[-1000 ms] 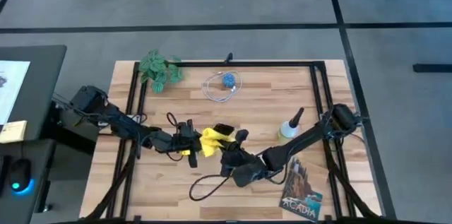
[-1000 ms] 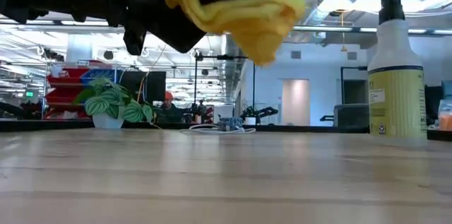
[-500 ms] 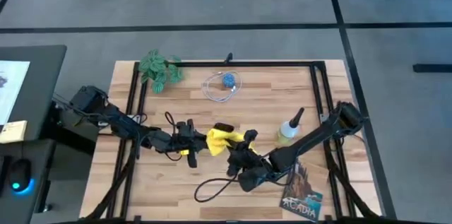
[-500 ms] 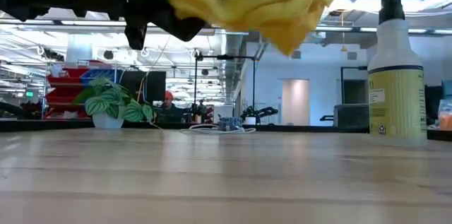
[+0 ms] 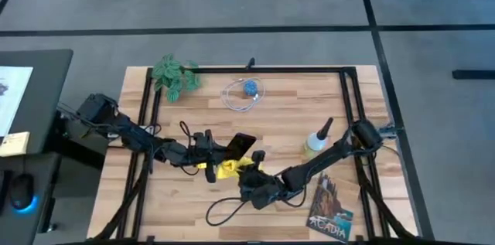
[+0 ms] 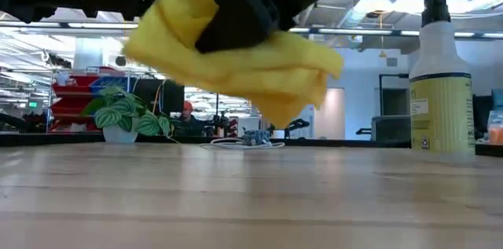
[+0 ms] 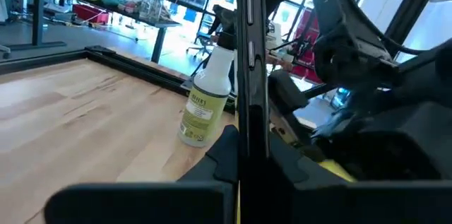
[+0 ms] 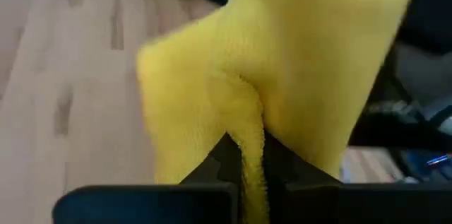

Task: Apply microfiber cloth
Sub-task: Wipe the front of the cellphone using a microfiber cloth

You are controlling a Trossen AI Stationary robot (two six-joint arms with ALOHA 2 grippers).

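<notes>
Seen from above, a wooden table (image 5: pixel 271 110) fills the middle of the frame, with two dark robot arms reaching in from its left and right edges and meeting just below centre. The right gripper (image 5: pixel 246 171) pinches a bright yellow cloth (image 5: pixel 230 169) between its closed fingers; the right wrist view shows the cloth (image 8: pixel 282 75) bunched and folded, its fabric squeezed between the two dark fingers at the bottom of the frame. In the level view the cloth (image 6: pixel 236 64) hangs in the upper middle, clear of the tabletop. The left gripper (image 5: pixel 215 152) sits just left of it, clamped on a black phone (image 5: pixel 242 144), which stands edge-on in the left wrist view (image 7: pixel 252 61); cloth and phone lie close together. A spray bottle (image 5: pixel 316 140) stands right of centre. A leafy green plant (image 5: pixel 175 76) sits at the upper left, a coiled cable (image 5: pixel 244 94) in the upper middle, and a dark booklet (image 5: pixel 330 208) at the lower right.
</notes>
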